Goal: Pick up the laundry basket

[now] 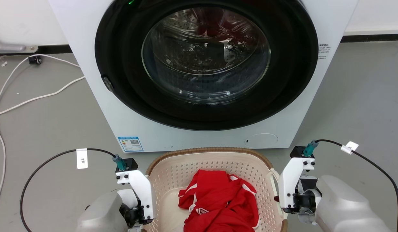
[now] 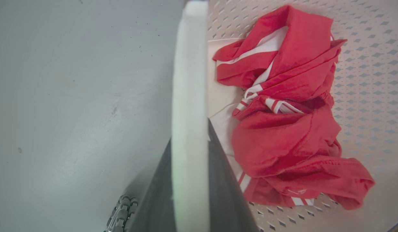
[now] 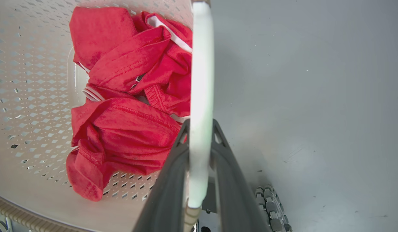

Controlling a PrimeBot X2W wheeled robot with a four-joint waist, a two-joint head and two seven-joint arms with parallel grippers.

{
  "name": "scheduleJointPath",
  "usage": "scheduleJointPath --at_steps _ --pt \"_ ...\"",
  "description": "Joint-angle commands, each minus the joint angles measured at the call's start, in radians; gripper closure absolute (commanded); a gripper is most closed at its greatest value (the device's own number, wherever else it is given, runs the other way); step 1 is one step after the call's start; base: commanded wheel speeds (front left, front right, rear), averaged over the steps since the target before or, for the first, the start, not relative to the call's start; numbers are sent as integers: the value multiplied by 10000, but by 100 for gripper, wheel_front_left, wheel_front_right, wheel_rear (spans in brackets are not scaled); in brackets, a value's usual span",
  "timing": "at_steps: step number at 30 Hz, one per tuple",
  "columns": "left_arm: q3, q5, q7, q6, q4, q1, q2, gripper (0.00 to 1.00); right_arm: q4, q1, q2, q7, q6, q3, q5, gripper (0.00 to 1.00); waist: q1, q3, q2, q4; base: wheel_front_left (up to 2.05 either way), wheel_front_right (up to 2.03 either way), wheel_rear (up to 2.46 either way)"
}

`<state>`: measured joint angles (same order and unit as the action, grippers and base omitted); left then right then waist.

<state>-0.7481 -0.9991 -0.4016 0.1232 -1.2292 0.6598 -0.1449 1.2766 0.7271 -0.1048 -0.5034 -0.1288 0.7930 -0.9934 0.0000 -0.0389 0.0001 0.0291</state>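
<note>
Because a wide basket lifts level only when it is taken from both sides at once, I have one gripper on each side of the laundry basket [image 1: 215, 154]. It sits low and central before me, just in front of the white washing machine [image 1: 89, 64], seemingly resting on the grey floor [image 1: 41, 129]. A crumpled red garment [image 1: 218, 199] with white stripes lies loose inside it. My left gripper [image 2: 189, 135] is pinching the left handle [image 2: 189, 64], a pale band running between its two dark fingers, one finger inside the basket wall and one outside. My right gripper [image 3: 200, 124] mirrors it, pressed onto the right handle [image 3: 202, 48]. Both forearms come in from the lower corners of the head view, wrists just beside the basket's flanks, fingers pointing down over the rim. I judge this matched grip is meant to keep the basket from tipping and spilling the garment.
</note>
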Motion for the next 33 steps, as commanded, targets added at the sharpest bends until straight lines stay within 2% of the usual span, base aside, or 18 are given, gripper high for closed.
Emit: scheduleJointPath --at_steps 1,33 --pt "-36 -72 13 132 111 199 183 100 -51 126 210 14 -36 37 -33 100 0 -7 -1 7 0 0 0" --pt "-429 -548 83 133 106 229 122 100 38 134 238 66 -36 85 -225 100 0 -4 -1 47 0 0 0"
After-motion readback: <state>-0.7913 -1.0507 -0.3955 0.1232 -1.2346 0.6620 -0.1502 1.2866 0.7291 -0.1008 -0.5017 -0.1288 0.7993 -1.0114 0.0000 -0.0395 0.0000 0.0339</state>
